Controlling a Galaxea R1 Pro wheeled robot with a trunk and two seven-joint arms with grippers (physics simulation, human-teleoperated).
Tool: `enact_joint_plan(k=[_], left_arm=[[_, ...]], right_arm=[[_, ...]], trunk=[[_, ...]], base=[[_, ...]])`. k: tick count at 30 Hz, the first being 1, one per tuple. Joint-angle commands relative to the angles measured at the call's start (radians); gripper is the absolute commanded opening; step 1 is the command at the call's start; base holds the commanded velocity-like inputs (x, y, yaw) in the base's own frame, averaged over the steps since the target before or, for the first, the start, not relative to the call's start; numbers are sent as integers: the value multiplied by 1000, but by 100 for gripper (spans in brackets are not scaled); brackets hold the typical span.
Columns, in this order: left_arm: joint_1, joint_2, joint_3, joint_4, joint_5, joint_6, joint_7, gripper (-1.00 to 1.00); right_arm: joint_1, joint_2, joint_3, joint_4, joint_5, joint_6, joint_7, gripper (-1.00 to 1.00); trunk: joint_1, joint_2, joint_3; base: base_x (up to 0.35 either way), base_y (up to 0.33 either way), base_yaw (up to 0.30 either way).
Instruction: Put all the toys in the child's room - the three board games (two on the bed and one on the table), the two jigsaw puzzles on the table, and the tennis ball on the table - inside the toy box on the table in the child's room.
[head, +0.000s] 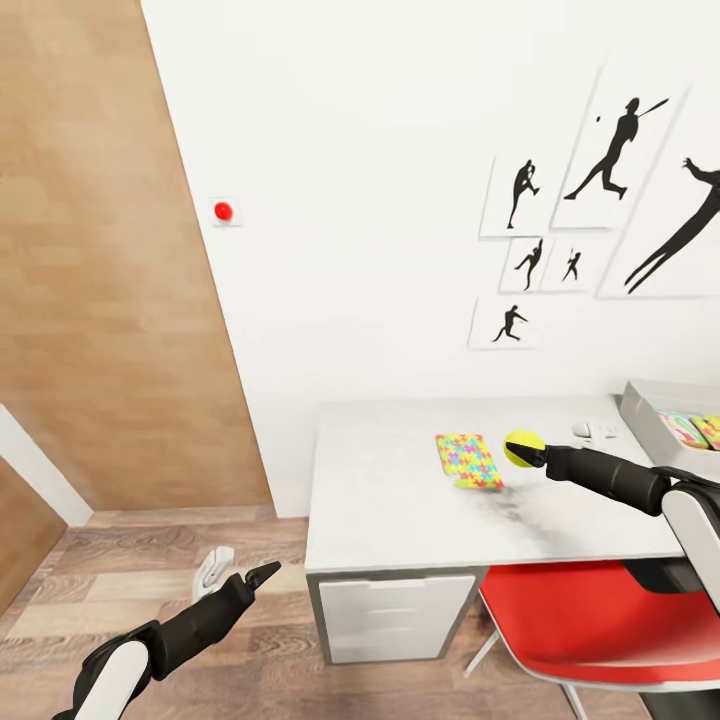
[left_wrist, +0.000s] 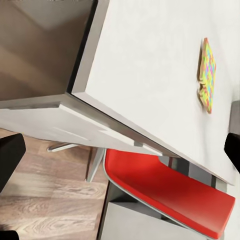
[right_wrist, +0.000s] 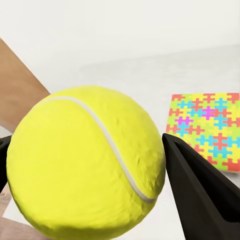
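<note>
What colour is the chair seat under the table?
Red. The chair seat shows best in the left wrist view, tucked under the table.

A yellow tennis ball (head: 523, 446) with a white seam is held above the pale grey table (head: 400, 500), just beside a flat, multicoloured jigsaw puzzle (head: 469, 460) lying on that table. The light-grey toy box (head: 650, 410) sits at the table's far right, with colourful boxes inside.

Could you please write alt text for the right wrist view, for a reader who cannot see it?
A yellow tennis ball sits close up, clamped between the right gripper's two dark fingers. Behind it, a colourful jigsaw puzzle lies flat on the pale grey table, with a white wall beyond.
</note>
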Motion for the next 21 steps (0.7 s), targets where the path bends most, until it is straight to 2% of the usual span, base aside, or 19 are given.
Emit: enact_joint_plan(k=[1, 21], left_arm=[[-1, 0, 2, 0, -1, 6, -4, 100], [-4, -8, 15, -5, 12, 6, 0, 100]], right_arm=[[-1, 0, -1, 0, 2, 5, 5, -100], [-1, 0, 0, 0, 2, 5, 5, -100]], trunk=[[1, -2, 0], [1, -2, 32]], base=[[0, 0, 0], [0, 0, 0]])
